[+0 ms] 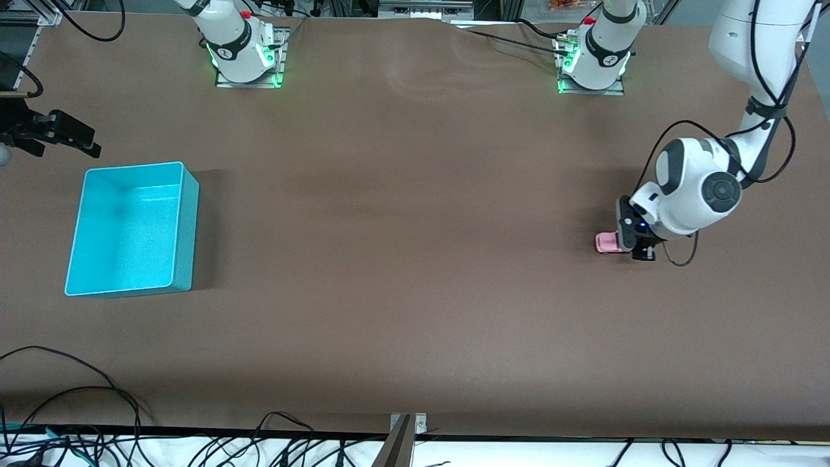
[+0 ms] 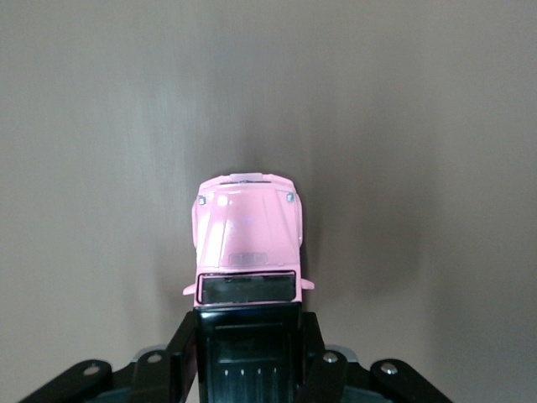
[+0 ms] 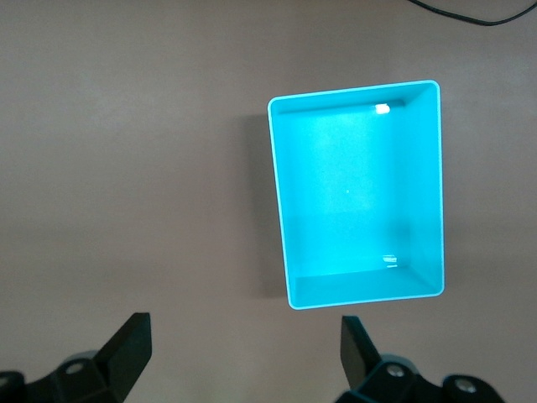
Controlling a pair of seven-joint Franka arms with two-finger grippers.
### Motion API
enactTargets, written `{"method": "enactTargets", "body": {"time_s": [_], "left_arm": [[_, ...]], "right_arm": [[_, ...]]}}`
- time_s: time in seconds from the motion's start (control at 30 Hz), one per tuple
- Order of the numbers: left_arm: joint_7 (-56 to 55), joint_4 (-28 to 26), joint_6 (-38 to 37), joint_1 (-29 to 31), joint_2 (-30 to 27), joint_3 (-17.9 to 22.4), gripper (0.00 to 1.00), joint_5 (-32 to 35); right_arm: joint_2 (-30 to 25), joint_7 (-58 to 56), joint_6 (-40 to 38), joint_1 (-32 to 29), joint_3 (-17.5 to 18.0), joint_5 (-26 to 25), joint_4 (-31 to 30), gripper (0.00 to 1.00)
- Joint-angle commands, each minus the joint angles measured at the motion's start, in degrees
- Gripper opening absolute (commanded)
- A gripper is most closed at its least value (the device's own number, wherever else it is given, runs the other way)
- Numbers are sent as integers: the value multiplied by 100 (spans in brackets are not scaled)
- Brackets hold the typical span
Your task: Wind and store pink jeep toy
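Front view: the jeep (image 1: 607, 242) sits on the surface (image 1: 415, 259) at the left arm's end, clamped in the left gripper (image 1: 632, 246) — that arm bends down low over it. Left wrist view: jaws grip the jeep's black roof, pink hood sticking out. Right wrist view: right gripper (image 3: 243, 353), jaws apart, waits above the bin (image 3: 289, 252).

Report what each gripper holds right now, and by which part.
The left gripper is shut on the pink jeep toy, pinching the sides of its black-roofed rear cabin. The right gripper, open above the turquoise bin, holds nothing.
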Motion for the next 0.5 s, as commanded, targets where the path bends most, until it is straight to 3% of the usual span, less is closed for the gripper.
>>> {"method": "enactTargets", "body": {"time_s": [0.0,0.47], "left_arm": [[703,453,66,478,766,89,1,161],[1679,769,66,1410,1074,89,1,161]], "right_arm": [[-5,10,-112,-9,2,104,101,100],[-5,10,-112,-9,2,104,101,100]]}}
